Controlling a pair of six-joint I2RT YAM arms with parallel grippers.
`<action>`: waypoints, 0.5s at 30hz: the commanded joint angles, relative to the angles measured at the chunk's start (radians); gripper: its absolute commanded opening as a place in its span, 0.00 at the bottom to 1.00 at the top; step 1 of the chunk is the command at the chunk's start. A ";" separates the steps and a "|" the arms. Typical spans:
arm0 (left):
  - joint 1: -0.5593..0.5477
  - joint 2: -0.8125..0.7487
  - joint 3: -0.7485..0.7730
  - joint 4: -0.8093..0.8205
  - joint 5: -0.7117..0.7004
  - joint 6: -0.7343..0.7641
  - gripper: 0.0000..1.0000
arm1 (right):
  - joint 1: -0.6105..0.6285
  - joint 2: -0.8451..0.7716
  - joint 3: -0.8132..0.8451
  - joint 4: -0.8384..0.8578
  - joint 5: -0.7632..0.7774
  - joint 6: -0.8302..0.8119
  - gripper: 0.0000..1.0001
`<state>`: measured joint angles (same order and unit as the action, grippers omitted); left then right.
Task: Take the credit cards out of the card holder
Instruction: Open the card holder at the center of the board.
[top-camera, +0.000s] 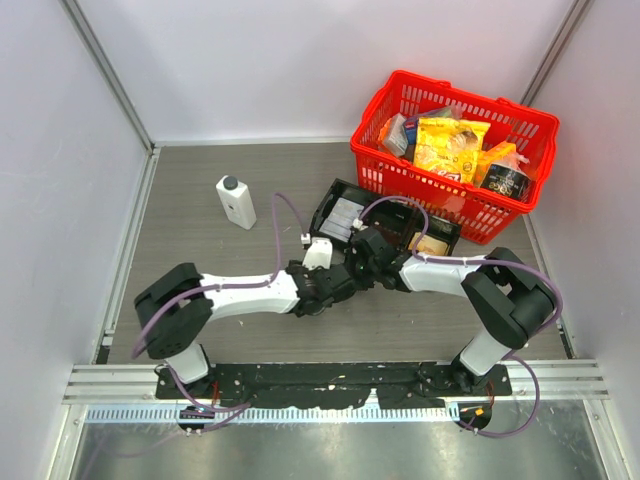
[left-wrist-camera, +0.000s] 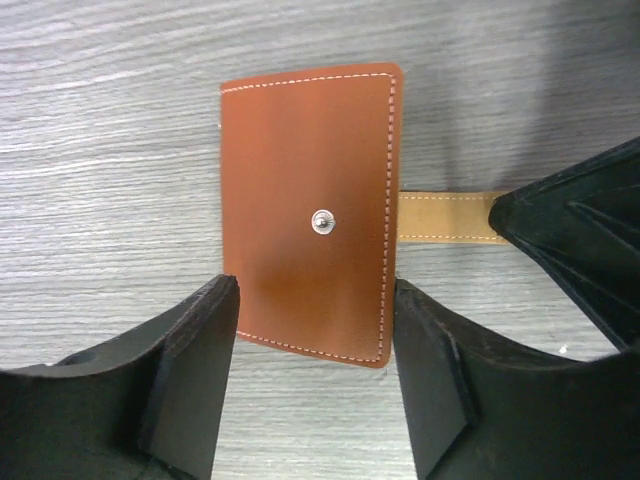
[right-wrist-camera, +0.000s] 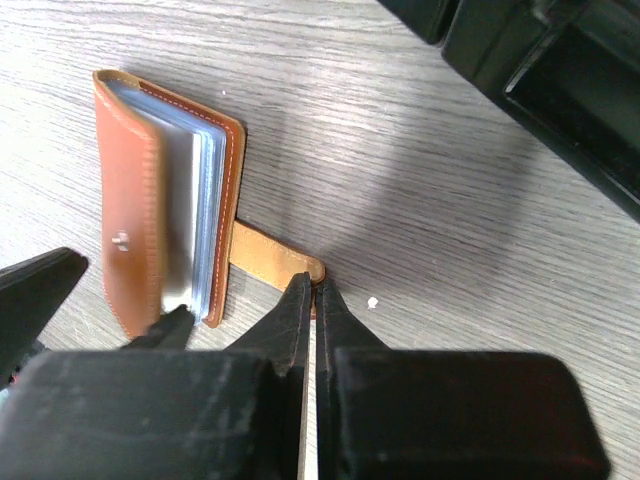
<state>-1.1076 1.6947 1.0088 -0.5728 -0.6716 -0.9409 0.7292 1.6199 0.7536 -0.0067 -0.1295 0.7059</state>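
Left fingers (left-wrist-camera: 190, 380) wide astride holder's (left-wrist-camera: 305, 210) near end, long axis straight ahead; right fingers (right-wrist-camera: 290, 320) pinched shut at tab (left-wrist-camera: 445, 217).

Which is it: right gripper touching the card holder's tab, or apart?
Touching. The right wrist view shows the right gripper closed on the end of the tab of the card holder.

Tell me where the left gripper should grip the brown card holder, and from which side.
Across its width, at the long stitched edges of the card holder, coming down over the end nearest the left gripper. It lies partly open, narrow enough to fit between those open fingers, and the right gripper, shut at the tab, blocks the strap side.
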 joint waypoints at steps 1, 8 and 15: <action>0.040 -0.133 -0.039 -0.009 -0.046 -0.038 0.60 | 0.004 -0.018 0.009 -0.016 -0.015 -0.014 0.02; 0.126 -0.269 -0.171 0.066 0.003 -0.053 0.50 | 0.004 -0.022 0.020 -0.067 -0.009 -0.023 0.02; 0.201 -0.346 -0.309 0.129 0.064 -0.055 0.42 | 0.004 -0.023 0.030 -0.121 0.022 -0.016 0.03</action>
<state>-0.9367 1.4063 0.7574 -0.5030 -0.6220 -0.9726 0.7292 1.6199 0.7647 -0.0460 -0.1432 0.7048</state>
